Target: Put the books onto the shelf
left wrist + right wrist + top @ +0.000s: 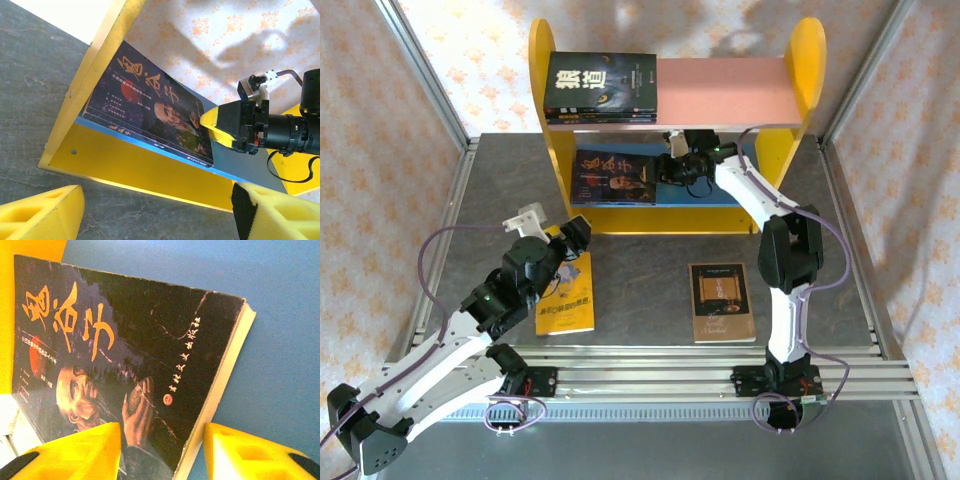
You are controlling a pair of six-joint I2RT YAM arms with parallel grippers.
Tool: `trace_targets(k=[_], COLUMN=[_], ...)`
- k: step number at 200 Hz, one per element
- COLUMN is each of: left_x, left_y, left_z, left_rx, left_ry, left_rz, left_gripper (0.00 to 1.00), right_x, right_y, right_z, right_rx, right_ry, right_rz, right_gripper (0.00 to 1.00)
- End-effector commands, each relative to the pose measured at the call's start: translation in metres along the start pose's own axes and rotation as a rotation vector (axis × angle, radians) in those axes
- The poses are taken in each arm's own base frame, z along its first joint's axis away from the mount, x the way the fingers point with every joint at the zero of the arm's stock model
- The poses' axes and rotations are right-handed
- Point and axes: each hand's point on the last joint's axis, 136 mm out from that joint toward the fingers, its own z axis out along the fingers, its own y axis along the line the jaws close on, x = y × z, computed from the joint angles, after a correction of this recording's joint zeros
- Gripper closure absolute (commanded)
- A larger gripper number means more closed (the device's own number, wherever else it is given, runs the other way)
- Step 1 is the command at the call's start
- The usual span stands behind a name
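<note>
Right arm: extended forward from its base, upper link upright. The forearm slants up and to the left into the lower tier of the small bookcase with yellow rounded side panels (808, 70).
Right pincer (162, 435): part open, with nothing clamped. One yellow finger (75, 455) is over the cover of the dark paperback with an orange Chinese title (140, 340). The other is over the blue lower board (280, 315), just past the book's page edge.
Left arm: folded at the elbow, high over the near-left table. Its wrist is above the top corner of the yellow paperback (570, 310).
Left pincer (157, 212): wide open, empty, pointing at the bookcase's lower tier.
Dark paperback: flat on the blue lower board at its left end, beside the left side panel.
Pink upper board (730, 92): carries a stack of black paperbacks (600, 88) at its left end.
Brown paperback (722, 302): flat on the table, just left of the right arm.
Table (650, 250): grey, stone-patterned top with aluminium rails along the near edge.
Room: pale walls with an orange floral print (360, 100) and metal frame posts at the corners.
</note>
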Motion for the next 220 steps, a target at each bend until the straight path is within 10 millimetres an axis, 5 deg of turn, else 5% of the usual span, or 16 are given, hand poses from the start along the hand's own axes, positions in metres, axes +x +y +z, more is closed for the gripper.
trace_targets(k=[1,145,220], left_x=[-0.012,-0.010,-0.007], left_y=[-0.001,0.003,0.006], left_z=[-0.005,-0.006,-0.004], left_rx=[-0.009,-0.017,-0.037], left_ry=[-0.028,-0.024,-0.010], left_rz=[0.006,0.011,0.029], left_gripper=[0.24,0.24,0.23], right_x=[-0.008,-0.015,-0.009], right_y=[0.019,0.033,0.022], right_z=[0.002,0.007,-0.002], right_rx=[-0.050,-0.090,-0.002], right_ry=[-0.019,-0.028,-0.032], right_rz=[-0.020,-0.019,-0.030], right_gripper=[0.54,0.53,0.47])
